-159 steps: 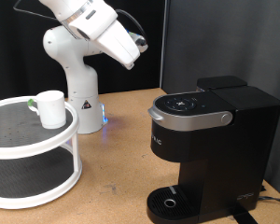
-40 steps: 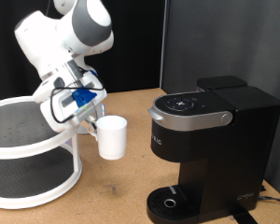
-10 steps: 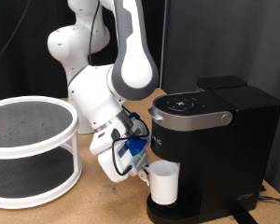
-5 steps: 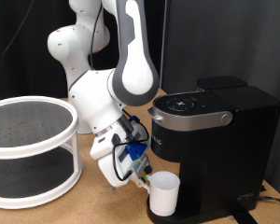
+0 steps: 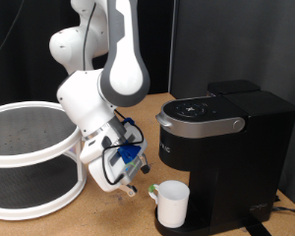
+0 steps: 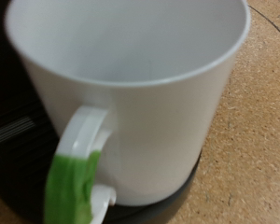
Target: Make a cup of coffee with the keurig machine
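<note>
Drip tray (image 5: 179, 227): cup (image 5: 172, 204) upright, handle twd gripper (image 5: 131, 185).

We saw the exterior view evenly lit from above against a black backdrop, with soft, faint shadows on the tan wooden surface (image 5: 108, 211). The large black boxy coffee maker (image 5: 221, 157) showed pale sheen on its silver-grey curved lid handle (image 5: 192, 123) while its lower body sank into darkness. The wrist view was soft and out of focus throughout; the small plain white mug (image 6: 131, 89) filled it, bright, its handle tinged green.
</note>
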Tool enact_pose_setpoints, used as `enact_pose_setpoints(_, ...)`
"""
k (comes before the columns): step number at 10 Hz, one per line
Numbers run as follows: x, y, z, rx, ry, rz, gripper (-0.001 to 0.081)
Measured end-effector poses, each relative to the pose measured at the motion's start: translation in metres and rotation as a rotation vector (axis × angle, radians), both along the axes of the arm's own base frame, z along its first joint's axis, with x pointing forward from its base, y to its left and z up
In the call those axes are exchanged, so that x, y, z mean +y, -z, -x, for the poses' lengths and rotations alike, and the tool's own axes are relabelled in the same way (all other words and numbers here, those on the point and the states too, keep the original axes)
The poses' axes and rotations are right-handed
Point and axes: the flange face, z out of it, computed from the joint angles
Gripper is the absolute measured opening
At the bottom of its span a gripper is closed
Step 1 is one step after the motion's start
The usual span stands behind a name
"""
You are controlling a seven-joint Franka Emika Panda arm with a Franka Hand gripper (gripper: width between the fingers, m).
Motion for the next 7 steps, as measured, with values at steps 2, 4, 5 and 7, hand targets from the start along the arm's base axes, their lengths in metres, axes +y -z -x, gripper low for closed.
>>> enact_pose_setpoints(2,-0.017,-0.014,0.01,0.011,-0.008,-0.037,0.0803)
enact_pose_setpoints(4,-0.033,-0.03,0.02,0.032,-0.01,-0.047,0.0803)
enact_pose_setpoints(5,-0.04,-0.038,0.024,0.036,-0.01,-0.033,0.0803)
enact_pose_setpoints(7,-0.041,-0.045,0.032,0.031,-0.011,-0.035,0.0803)
